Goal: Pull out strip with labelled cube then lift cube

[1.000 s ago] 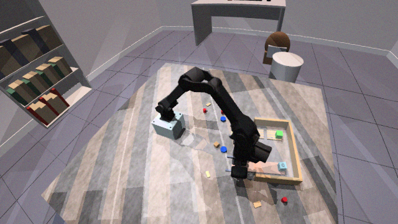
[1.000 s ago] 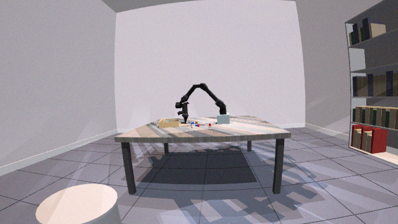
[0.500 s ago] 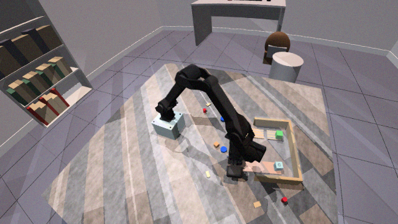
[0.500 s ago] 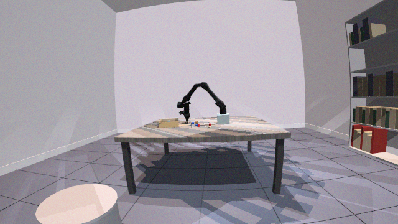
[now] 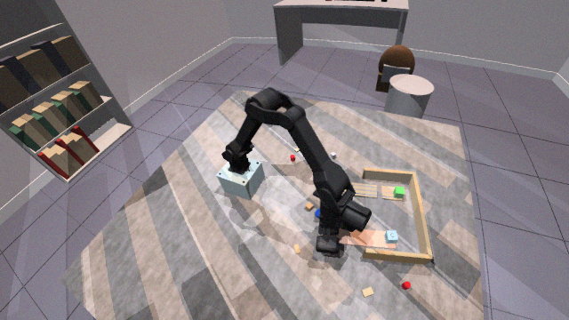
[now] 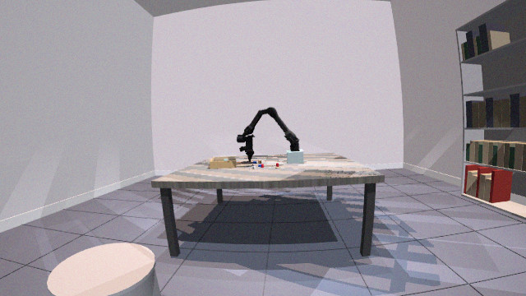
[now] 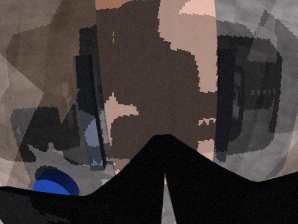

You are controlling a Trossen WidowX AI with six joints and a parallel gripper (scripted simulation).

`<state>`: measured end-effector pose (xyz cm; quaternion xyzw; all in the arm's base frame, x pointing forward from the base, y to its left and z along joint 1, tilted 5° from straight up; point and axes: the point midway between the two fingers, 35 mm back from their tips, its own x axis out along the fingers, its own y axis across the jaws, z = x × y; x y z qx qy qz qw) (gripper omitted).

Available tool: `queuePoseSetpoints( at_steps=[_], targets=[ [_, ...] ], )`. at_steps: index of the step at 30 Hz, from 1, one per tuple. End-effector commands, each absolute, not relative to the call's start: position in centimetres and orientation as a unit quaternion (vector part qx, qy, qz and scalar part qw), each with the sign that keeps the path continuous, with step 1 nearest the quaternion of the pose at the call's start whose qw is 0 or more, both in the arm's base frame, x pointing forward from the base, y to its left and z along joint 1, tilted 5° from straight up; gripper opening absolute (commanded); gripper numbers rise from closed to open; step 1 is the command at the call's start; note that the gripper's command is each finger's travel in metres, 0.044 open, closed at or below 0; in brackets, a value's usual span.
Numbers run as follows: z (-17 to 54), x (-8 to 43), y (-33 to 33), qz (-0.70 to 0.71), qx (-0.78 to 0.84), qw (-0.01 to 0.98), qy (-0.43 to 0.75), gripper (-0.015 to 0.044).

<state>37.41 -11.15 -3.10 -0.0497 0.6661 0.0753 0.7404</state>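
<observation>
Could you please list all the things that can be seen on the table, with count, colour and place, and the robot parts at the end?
wooden frame: one, tan, open toward the arm, right part of the table.
salmon strip: one, in one piece, by the frame's near rail.
light blue cube: one, on the salmon strip's far end.
slatted strip: one, tan, in two pieces with a gap, inside the frame.
green cube: one, on the slatted strip's piece deeper in the frame.
red pieces: two, small, one near the front edge, one behind the arm.
tan pieces: three or so, scattered.
blue piece: one, beside the wrist.
base block: one, pale blue.
gripper: one, black, fingers apart, gripping the salmon strip's near end by its edges.
</observation>
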Motion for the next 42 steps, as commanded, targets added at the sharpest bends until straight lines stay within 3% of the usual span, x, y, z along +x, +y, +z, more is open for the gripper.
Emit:
queuePoseSetpoints(
  at_steps=[1, 42],
  targets=[
    [-3.7, 36.2, -11.2, 0.079, -0.048, 0.733, 0.674, 0.0],
    [-4.4, 30.1, -12.2, 0.078, -0.048, 0.731, 0.676, 0.0]
  ],
)
